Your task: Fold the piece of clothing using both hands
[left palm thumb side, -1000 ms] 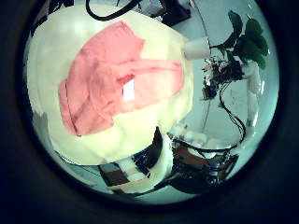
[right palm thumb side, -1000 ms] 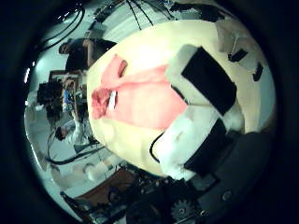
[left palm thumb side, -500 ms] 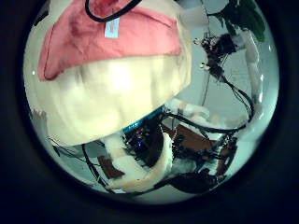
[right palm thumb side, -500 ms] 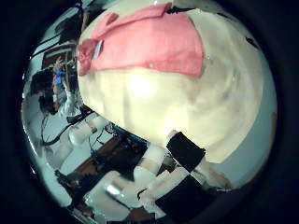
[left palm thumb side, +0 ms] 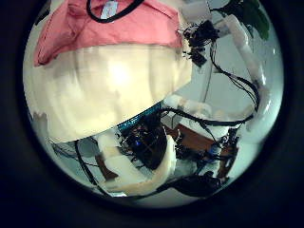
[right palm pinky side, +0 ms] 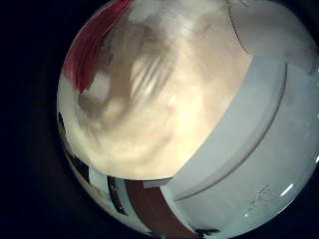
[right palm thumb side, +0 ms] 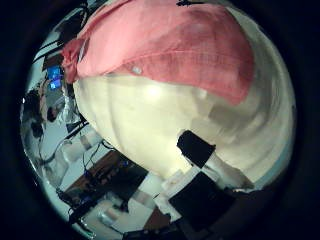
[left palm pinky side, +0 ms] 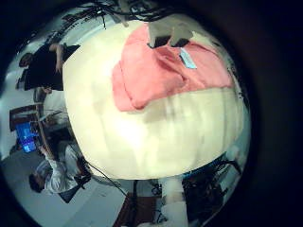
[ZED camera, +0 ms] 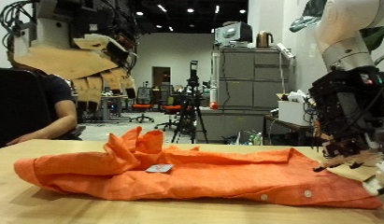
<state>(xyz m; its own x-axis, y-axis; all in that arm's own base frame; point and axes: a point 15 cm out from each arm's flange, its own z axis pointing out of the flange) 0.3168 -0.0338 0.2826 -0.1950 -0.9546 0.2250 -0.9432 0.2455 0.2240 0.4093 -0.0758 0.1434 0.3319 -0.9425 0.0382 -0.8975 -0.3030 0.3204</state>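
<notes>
An orange garment (ZED camera: 204, 173) lies crumpled and spread along the wooden table (ZED camera: 67, 210), with a small white label (ZED camera: 158, 169) on top. A hand (ZED camera: 348, 131) hangs over the table at one end of the garment, its fingers relaxed and pointing down, holding nothing. In the right thumb side palm view the garment (right palm thumb side: 160, 45) is close, and my right hand (right palm thumb side: 205, 165) shows over bare table (right palm thumb side: 180, 110). The left little finger side palm view shows the whole garment (left palm pinky side: 166, 76) and its label (left palm pinky side: 187, 59). The left thumb side palm view shows the garment (left palm thumb side: 104, 28) at the table's far part.
A person in black sits behind the table's far end and rests an arm on its edge. Cabinets and equipment stand behind the table. The right little finger side palm view shows bare table (right palm pinky side: 169, 110) close up, with the garment (right palm pinky side: 90, 50) at its edge.
Both thumb side pictures have shifted as the hands moved. The garment now fills more of the right thumb side view and sits nearer the edge of the left thumb side view.
</notes>
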